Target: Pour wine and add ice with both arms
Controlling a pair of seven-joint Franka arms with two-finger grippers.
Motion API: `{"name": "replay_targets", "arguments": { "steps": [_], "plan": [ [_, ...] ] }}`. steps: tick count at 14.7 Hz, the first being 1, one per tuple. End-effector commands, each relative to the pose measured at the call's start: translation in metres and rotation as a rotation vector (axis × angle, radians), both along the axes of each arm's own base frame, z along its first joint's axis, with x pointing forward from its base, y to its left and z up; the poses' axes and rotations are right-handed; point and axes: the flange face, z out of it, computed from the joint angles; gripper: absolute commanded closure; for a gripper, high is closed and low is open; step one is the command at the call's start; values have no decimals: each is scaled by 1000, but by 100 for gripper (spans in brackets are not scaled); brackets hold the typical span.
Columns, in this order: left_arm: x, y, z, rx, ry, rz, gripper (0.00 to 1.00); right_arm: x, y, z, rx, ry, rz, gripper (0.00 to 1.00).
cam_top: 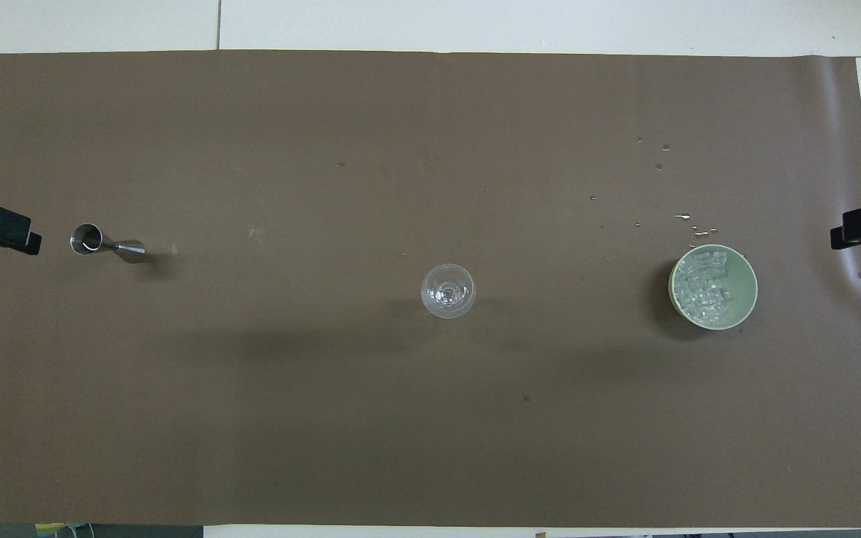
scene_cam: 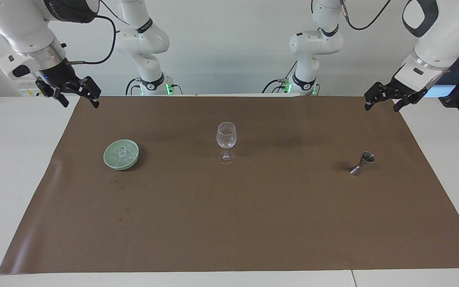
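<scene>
A small steel jigger (scene_cam: 361,163) (cam_top: 105,243) stands upright on the brown mat toward the left arm's end; the wine itself does not show. A clear stemmed glass (scene_cam: 226,137) (cam_top: 448,291) stands mid-mat. Toward the right arm's end, a pale green bowl (scene_cam: 124,166) (cam_top: 749,288) holds several pieces of ice (scene_cam: 121,153) (cam_top: 703,288). My left gripper (scene_cam: 381,107) hangs open and holds nothing, over the mat's edge near the jigger. My right gripper (scene_cam: 79,100) hangs open and holds nothing, over the mat's edge near the bowl. Neither touches anything.
The brown mat (scene_cam: 229,223) covers most of the white table (scene_cam: 10,159). Water drops (cam_top: 688,220) lie on the mat just farther from the robots than the bowl. The lower parts of my two white arms (scene_cam: 146,48) stand at the table's robot end.
</scene>
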Motion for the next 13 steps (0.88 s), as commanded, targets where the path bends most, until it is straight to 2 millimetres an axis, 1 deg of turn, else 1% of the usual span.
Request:
{"name": "replay_targets", "arguments": {
  "steps": [1,2,4,5,6,7,8,10,12,13],
  "plan": [
    [-2,14,4,9,4,51,0,-3,-1,0,3,6,-13,0],
    [-2,15,3,9,8,96,0,-3,-1,-1,2,7,-13,0],
    [-1,12,-6,-22,45,191,0,-3,-1,-1,2,7,-13,0],
    [3,18,-12,-56,60,305,0,-3,-1,-1,3,7,-13,0],
    [10,36,-21,-87,84,412,0,-3,-1,-1,3,7,-13,0],
    [17,48,-32,-122,109,479,0,-3,-1,-1,3,7,-13,0],
    [26,62,-39,-151,126,578,0,-3,-1,-1,3,7,-13,0],
    [46,80,-57,-210,185,821,0,-3,-1,-1,3,7,-13,0],
    [56,95,-78,-227,234,975,0,-3,-1,-1,3,7,-13,0],
    [62,105,-92,-241,268,1091,0,-3,-1,-1,3,7,-13,0]
  ]
}}
